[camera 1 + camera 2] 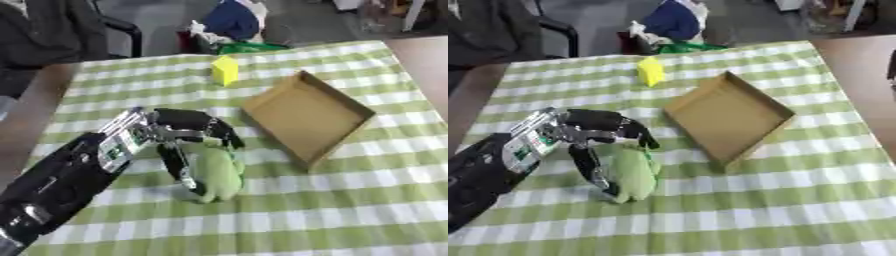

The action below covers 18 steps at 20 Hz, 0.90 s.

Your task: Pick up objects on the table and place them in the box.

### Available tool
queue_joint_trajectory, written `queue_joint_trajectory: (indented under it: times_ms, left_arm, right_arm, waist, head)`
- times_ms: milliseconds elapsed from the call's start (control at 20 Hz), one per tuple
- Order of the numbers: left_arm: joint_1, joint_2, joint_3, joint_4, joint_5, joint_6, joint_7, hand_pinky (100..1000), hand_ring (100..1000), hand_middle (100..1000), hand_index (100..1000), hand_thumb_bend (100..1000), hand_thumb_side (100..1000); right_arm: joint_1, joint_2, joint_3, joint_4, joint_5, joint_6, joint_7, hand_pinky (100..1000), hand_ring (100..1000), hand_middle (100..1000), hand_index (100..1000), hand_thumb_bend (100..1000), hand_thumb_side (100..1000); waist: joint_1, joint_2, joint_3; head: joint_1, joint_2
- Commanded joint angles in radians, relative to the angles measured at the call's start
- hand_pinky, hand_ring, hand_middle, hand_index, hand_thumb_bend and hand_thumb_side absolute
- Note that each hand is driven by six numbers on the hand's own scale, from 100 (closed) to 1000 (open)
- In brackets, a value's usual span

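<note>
Green-and-white checked cloth covers the counter, which runs slightly askew across both views, with dark chairs and a heap of blue and white things on the floor beyond its far edge. Largest on the scene is the robot's left arm, black with silver joints, coming in from the lower left corner and reaching toward the middle of the counter. Next in size is the shallow brown cardboard box, lying open on the cloth right of centre, one corner turned toward the far edge; nothing shows inside it. The left hand is curled over a soft, pale green object that rests on the cloth near and to the left of the box, thumb down one side and fingers arched over the top, so the hand is gripping it. Smallest is a yellow block, standing upright near the far edge, to the left of the box's far corner and well apart from the hand.
</note>
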Motion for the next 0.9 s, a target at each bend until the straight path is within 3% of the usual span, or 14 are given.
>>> queue_joint_trajectory:
  times_ms: [50, 150, 400, 650, 900]
  left_arm:
    - [-0.008, 0.006, 0.010, 0.004, -0.025, -0.356, -0.351, 740, 688, 734, 905, 454, 101]
    - [-0.003, 0.003, 0.020, 0.007, -0.031, -0.356, -0.351, 712, 653, 703, 880, 346, 100]
    - [0.001, 0.012, 0.096, -0.006, -0.035, -0.356, -0.350, 566, 443, 474, 702, 106, 100]
    - [-0.029, 0.015, 0.202, -0.020, 0.033, -0.354, -0.314, 537, 387, 415, 651, 100, 100]
    - [-0.104, -0.055, 0.262, 0.041, 0.010, -0.333, -0.255, 548, 393, 421, 657, 100, 100]
  right_arm:
    - [-0.011, -0.014, -0.005, -0.005, -0.007, -0.001, 0.001, 865, 799, 714, 969, 100, 466]
    - [-0.010, -0.014, -0.005, -0.005, -0.007, -0.001, 0.001, 865, 799, 714, 969, 100, 465]
    - [-0.007, -0.015, -0.009, -0.005, -0.007, -0.001, -0.002, 865, 799, 714, 969, 100, 464]
    - [-0.005, -0.015, -0.010, -0.005, -0.007, -0.001, -0.003, 865, 799, 714, 969, 100, 464]
    - [-0.006, -0.012, -0.008, -0.005, -0.009, -0.002, -0.002, 866, 799, 713, 969, 100, 463]
  waist:
    - [-0.005, -0.014, 0.000]
    - [-0.006, -0.013, 0.001]
    - [-0.009, -0.013, 0.005]
    - [-0.012, -0.014, 0.008]
    - [-0.014, -0.015, 0.007]
  head:
    - [-0.001, 0.002]
    - [-0.003, 0.002]
    - [-0.008, 0.000]
    - [-0.012, -0.002]
    - [-0.012, -0.005]
